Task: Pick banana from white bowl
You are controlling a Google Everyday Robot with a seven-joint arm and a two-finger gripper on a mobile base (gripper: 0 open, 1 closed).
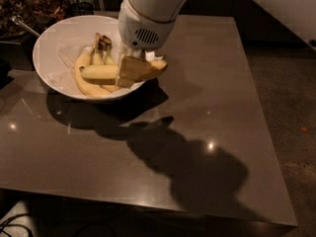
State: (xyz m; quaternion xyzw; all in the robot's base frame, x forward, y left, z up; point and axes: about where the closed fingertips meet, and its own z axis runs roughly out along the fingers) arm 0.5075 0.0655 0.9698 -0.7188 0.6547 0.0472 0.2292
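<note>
The white bowl (51,32) stands at the back left of the dark table. My gripper (132,69) hangs over the bowl's right rim and is shut on the banana (99,72). This pale, nearly straight fruit lies level in the fingers, with one end over the bowl and the other end past the rim on the right. Below it in the bowl lie curved bananas (87,86) joined at dark brown stems (102,40), on crumpled white paper.
The glossy dark table (207,132) stretches to the right and front of the bowl. A dark container with a metal spoon (23,25) stands at the far left behind the bowl. The floor (291,107) drops off past the table's right edge.
</note>
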